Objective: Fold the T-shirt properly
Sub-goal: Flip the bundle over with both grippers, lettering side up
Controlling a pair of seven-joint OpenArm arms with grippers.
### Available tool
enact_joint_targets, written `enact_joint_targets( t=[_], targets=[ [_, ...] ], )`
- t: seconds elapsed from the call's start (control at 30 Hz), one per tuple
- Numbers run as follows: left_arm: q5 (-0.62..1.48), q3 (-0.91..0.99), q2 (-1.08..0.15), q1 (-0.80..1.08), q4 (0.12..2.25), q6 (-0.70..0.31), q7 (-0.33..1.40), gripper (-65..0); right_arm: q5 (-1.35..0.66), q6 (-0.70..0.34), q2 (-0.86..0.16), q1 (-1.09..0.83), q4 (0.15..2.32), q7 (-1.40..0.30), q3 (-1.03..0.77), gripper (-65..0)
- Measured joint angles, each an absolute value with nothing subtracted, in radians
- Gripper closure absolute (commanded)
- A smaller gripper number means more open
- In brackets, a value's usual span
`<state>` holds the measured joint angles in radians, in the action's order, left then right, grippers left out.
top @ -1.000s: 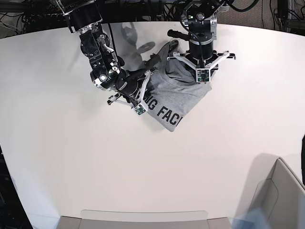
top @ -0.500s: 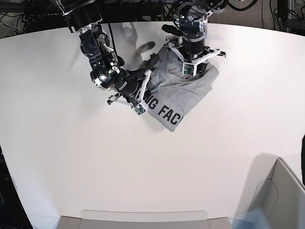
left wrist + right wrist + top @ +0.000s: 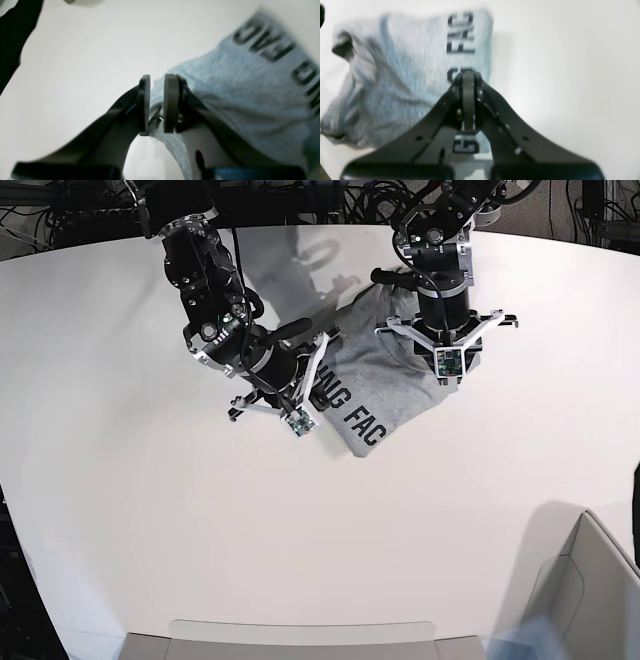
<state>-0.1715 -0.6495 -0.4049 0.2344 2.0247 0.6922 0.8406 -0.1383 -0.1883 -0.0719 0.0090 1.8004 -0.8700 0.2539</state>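
Note:
The heather-grey T-shirt [image 3: 385, 380] hangs bunched and partly folded from both grippers over the white table [image 3: 150, 510], dark lettering facing up. My left gripper [image 3: 440, 340] stands over the shirt's right part. In the left wrist view the left gripper [image 3: 157, 100] is narrowly parted, with a fold of the T-shirt [image 3: 237, 87] pinched between its pads. My right gripper [image 3: 322, 355] sits at the shirt's left, lettered edge. In the right wrist view the right gripper [image 3: 468, 80] is shut tight on the T-shirt [image 3: 407, 75] over the lettering.
A grey box [image 3: 590, 580] stands at the front right corner. A flat grey tray edge [image 3: 300, 635] runs along the table's front. Cables and arm bases crowd the back edge.
The left arm and the shirt have shifted to the right, and the right arm has risen. The left arm swung toward the back left, then came right and nearer, and the shirt's right part has bunched narrower.

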Motion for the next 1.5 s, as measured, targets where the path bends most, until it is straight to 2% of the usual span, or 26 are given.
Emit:
enact_joint_targets(
  t=[0.2,0.3,0.47,0.7,0.77,1.0,1.07,1.2,1.33,1.5],
  targets=[
    [-0.157,-0.724,-0.405,0.250,2.014,0.692,0.860,-9.6,-0.142,-0.191,-0.068,0.141,1.741,-0.871,0.260,0.0],
    [-0.160,-0.812,-0.405,0.255,2.015,0.691,0.859,-9.6,-0.139,-0.191,-0.072,0.241,1.599,-0.871,0.284,0.0],
    [-0.156,-0.922,-0.411,0.284,2.016,0.692,0.863,-9.6,-0.141,-0.191,-0.062,0.385,1.354,-0.869,0.424,0.0],
    [-0.147,-1.041,-0.422,0.263,1.967,0.692,0.856,-9.7,-0.138,-0.195,-0.022,0.454,1.143,-0.786,0.487,0.0],
    [-0.146,-1.047,-0.422,0.240,1.916,0.692,0.916,-9.7,-0.133,-0.195,-0.028,0.444,1.121,-0.796,0.488,0.0],
    [-0.155,-1.029,-0.416,0.144,1.812,0.687,0.972,-9.7,-0.132,-0.191,-0.062,0.338,1.198,-0.792,0.493,0.0],
    [-0.152,-0.974,-0.415,0.138,1.792,0.686,0.983,-9.7,-0.129,-0.186,-0.077,0.296,1.248,-0.798,0.491,0.0],
    [-0.153,-0.838,-0.415,0.130,1.747,0.688,0.984,-9.8,-0.131,-0.187,-0.082,0.231,1.374,-0.947,0.487,0.0],
    [-0.150,-0.722,-0.419,0.115,1.715,0.689,0.975,-9.9,-0.138,-0.191,-0.106,0.139,1.509,-0.981,0.492,0.0],
    [-0.139,-0.693,-0.413,-0.026,1.613,0.688,0.973,-9.9,-0.133,-0.191,-0.099,0.038,1.616,-1.006,0.492,0.0]
  ],
)
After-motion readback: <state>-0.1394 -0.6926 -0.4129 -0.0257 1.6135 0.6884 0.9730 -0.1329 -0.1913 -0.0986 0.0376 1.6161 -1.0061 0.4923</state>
